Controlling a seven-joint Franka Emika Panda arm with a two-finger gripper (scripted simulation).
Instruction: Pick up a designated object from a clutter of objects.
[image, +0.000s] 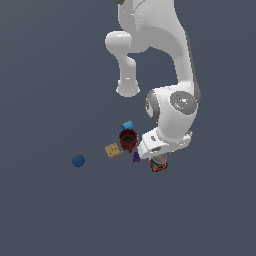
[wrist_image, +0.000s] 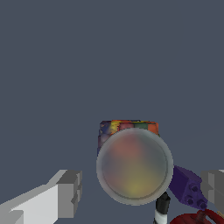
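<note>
The designated object (wrist_image: 134, 164) is a squat jar with a grey-silver round top and a red, yellow and blue body. In the wrist view it lies directly below the hand, between my two fingers. My gripper (wrist_image: 141, 189) is open, with a gap between each finger and the jar. One grey fingertip (wrist_image: 70, 192) shows on one side, the other at the frame's edge. In the exterior view the jar (image: 158, 163) peeks out under the hand, and the gripper's fingers are hidden beneath it. The clutter of objects lies close beside it.
A purple piece (image: 136, 157) lies nearest the jar, with a dark red cup (image: 128, 139), a tan cracker (image: 113, 150) and a light blue block (image: 127, 125) beyond. A blue ball (image: 78, 161) sits apart on the exterior view's left. The purple piece (wrist_image: 188, 186) nearly touches one finger.
</note>
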